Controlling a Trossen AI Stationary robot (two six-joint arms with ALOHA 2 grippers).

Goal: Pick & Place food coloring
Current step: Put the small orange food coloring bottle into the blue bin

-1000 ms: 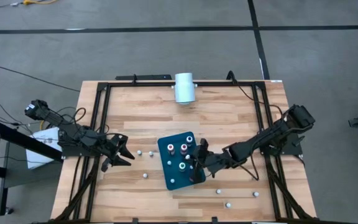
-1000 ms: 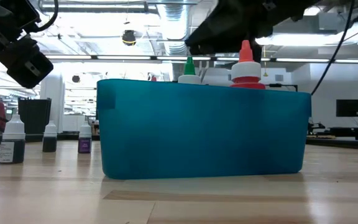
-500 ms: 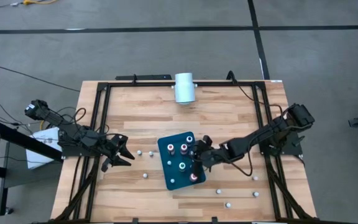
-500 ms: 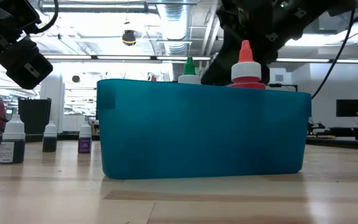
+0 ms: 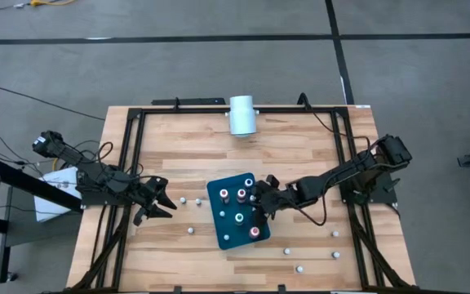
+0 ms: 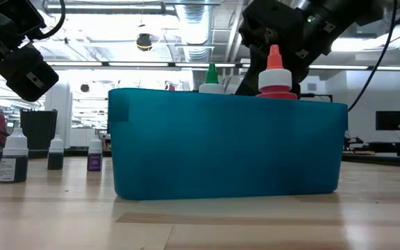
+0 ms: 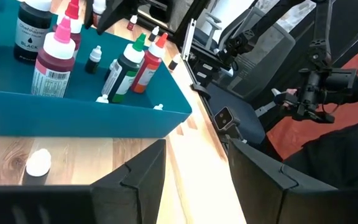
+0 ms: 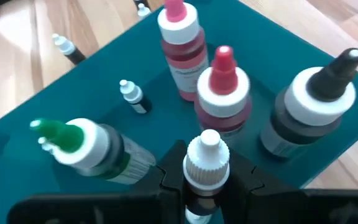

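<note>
Right tool (image 5: 258, 200) is over the right side of the teal tray (image 5: 219, 233), clamped on a small white-capped bottle (image 8: 207, 165) of food coloring, with red, pink, green and black-tipped ones standing in the tray around it. Left tool (image 5: 163, 202) hangs part open, holding nothing, over the surface's left side, a few tiny bottles (image 5: 184, 200) just beside it.

Small food coloring bottles (image 5: 241, 196) upright in tray, others (image 5: 190, 230) scattered on table.
</note>
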